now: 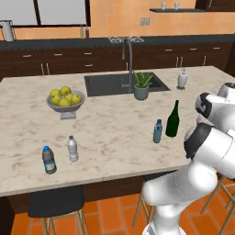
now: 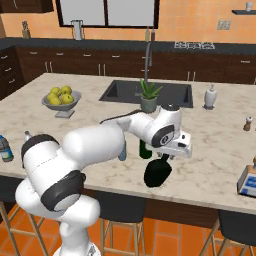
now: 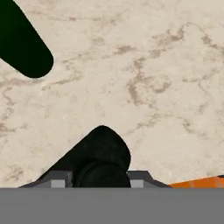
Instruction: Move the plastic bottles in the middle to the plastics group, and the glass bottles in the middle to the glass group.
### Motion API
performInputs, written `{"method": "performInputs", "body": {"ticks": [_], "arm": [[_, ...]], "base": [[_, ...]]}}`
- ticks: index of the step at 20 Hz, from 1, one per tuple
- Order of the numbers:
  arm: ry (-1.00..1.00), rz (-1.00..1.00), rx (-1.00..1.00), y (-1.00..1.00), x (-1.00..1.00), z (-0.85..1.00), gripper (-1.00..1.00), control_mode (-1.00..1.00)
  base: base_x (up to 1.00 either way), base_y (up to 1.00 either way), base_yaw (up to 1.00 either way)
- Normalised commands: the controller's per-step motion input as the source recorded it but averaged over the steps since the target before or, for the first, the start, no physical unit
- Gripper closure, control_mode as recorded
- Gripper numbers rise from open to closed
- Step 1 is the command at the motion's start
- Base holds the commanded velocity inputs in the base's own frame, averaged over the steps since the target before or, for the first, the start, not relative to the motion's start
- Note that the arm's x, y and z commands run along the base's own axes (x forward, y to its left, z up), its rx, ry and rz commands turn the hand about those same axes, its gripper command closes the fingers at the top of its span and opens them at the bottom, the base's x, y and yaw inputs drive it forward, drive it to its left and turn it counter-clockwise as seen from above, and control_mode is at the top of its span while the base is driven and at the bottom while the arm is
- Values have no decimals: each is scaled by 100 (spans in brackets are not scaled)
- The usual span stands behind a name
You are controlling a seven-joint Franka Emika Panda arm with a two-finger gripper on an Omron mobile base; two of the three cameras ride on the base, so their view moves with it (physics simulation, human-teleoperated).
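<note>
Two middle bottles, green glass bottle (image 1: 173,119) and blue water bottle (image 1: 158,131), await sorting near the potted plant (image 1: 141,87); gripper (image 2: 162,160) holding a dark glass bottle by the neck, likely must next carry it to the glass group

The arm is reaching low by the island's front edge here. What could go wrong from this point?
1. The dark green bottle shape in the gripper is close to the counter's front edge. A loose release or a nudge might send it to the floor.
2. The forearm passes just in front of the upright green bottle and the blue water bottle, so a careless swing could topple them.
</note>
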Motion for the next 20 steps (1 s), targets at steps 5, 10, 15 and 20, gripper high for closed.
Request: {"method": "performInputs", "body": {"ticks": [5,10,15,20], "arm": [[9,-14,0,-77,-5,33,100,-100],[1,-18,0,-87,0,0,100,-100],[-9,-7,-1,-71,0,-19,100,-100],[-3,-1,-2,-62,13,2,100,-100]], "base": [[0,0,0],[0,0,0],[0,0,0],[0,0,0]]}}
